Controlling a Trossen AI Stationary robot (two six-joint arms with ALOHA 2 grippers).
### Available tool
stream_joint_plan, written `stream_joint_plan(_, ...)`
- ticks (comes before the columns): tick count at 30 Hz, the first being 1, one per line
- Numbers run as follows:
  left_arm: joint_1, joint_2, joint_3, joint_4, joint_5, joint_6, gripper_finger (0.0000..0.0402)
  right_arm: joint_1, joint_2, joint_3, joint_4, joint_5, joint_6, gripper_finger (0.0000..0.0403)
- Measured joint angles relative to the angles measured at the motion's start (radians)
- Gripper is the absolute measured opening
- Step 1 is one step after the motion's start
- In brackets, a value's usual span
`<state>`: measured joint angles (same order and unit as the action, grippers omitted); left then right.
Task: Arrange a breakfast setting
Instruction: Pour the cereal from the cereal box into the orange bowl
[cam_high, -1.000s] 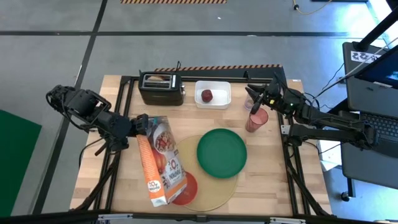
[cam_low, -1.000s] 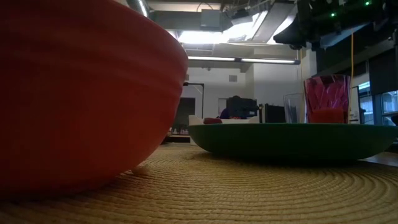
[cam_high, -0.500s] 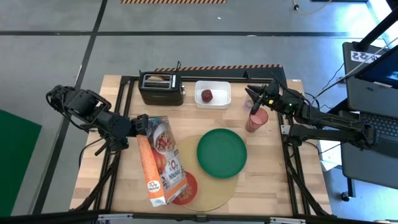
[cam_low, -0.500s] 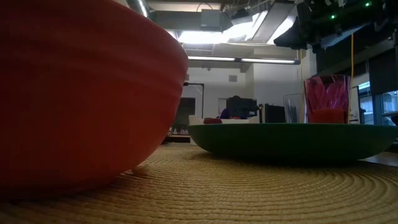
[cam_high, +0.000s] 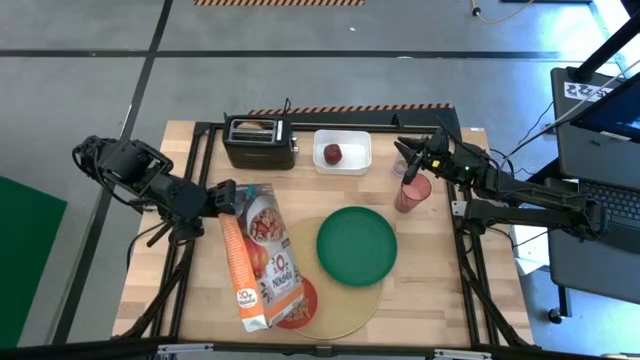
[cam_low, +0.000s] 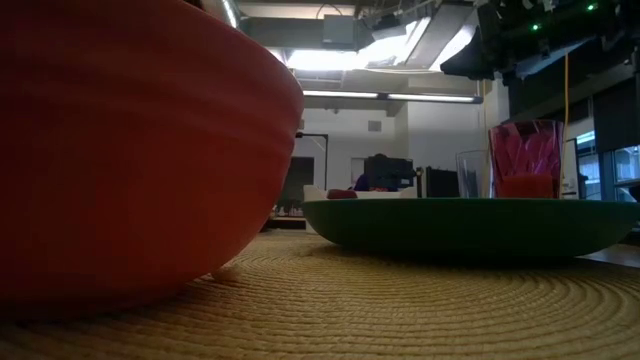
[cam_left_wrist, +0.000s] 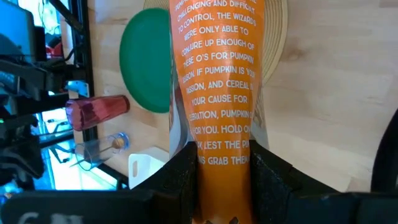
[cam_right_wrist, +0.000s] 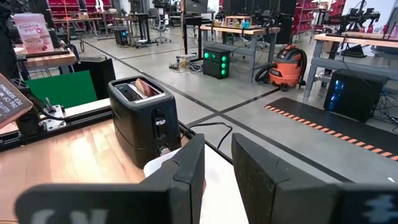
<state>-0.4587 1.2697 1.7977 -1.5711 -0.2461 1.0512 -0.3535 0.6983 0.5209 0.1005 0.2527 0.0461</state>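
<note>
Left gripper (cam_left_wrist: 221, 163) clamped on cereal box (cam_high: 258, 262), tipped over bowl (cam_high: 298, 303); overpour risk. Right gripper (cam_high: 407, 160) hangs by cup (cam_high: 411, 192), fingers slightly apart, holding nothing.

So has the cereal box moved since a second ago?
Yes, slightly. In the high view the cereal box, held by the left gripper, has swung its bottom end further over the red bowl.
</note>
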Motion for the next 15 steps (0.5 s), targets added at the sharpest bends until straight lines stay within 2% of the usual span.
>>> stream_joint_plan(15,0.0,0.001,0.0,0.013,-0.027,0.062,0.0108,0.0,0.0,0.0,-0.061,0.0,0.022,0.0085)
